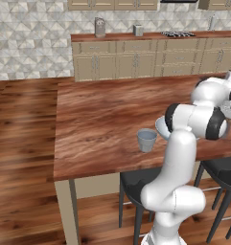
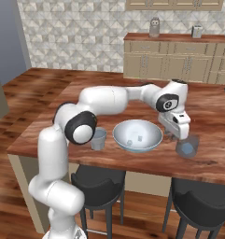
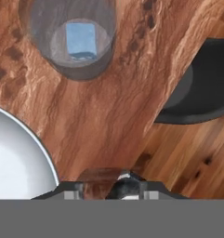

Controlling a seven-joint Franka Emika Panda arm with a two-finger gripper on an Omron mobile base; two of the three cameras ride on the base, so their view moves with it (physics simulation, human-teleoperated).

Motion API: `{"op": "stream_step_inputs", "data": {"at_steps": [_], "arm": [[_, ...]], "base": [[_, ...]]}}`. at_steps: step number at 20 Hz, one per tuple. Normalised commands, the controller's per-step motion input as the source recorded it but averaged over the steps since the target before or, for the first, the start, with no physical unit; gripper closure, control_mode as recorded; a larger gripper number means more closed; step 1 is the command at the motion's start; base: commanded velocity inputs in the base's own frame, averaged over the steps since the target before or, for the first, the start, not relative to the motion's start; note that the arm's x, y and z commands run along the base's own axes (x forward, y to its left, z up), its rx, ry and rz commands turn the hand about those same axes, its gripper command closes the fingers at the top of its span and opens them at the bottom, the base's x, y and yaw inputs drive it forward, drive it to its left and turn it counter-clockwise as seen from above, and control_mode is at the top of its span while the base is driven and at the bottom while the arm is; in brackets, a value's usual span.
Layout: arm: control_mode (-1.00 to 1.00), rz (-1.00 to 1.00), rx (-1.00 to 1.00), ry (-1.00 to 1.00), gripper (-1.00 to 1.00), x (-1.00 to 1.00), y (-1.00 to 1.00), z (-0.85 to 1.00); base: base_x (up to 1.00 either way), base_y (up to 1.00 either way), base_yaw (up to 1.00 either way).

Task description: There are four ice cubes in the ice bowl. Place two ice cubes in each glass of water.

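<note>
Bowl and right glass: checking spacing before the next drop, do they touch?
Apart. The hand view shows bare wood between the bowl and the glass.

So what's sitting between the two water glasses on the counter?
The ice bowl sits between the left glass and the right glass, seen in the right base view; pale cubes lie inside it.

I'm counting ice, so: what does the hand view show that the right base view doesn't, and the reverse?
Hand view alone: a clear look down into one glass, with an ice cube at its bottom. Right base view alone: the second glass left of the bowl and two cubes lying in the bowl. Both: the bowl's rim, the right-hand glass, the counter edge and a dark stool.
</note>
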Motion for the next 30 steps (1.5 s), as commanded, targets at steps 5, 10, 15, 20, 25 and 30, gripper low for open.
{"op": "stream_step_inputs", "data": {"at_steps": [5, 10, 15, 20, 25, 30], "arm": [[-1.00, 0.13, 0.00, -0.04, 1.00, 0.11, -0.73, 0.03], [-1.00, 0.13, 0.00, -0.07, 1.00, 0.29, -0.52, 0.05], [-1.00, 0.11, 0.00, -0.15, 1.00, 0.37, -0.20, 0.00], [-1.00, 0.11, 0.00, -0.18, 1.00, 0.23, 0.00, 0.00], [-1.00, 0.09, 0.00, -0.08, 1.00, 0.01, 0.00, 0.00], [-1.00, 0.07, -0.03, 0.00, 1.00, 0.05, 0.00, -0.07]], "base": [[0.00, 0.00, 0.00], [0.00, 0.00, 0.00], [0.00, 0.00, 0.00], [0.00, 0.00, 0.00], [0.00, 0.00, 0.00], [0.00, 0.00, 0.00]]}}
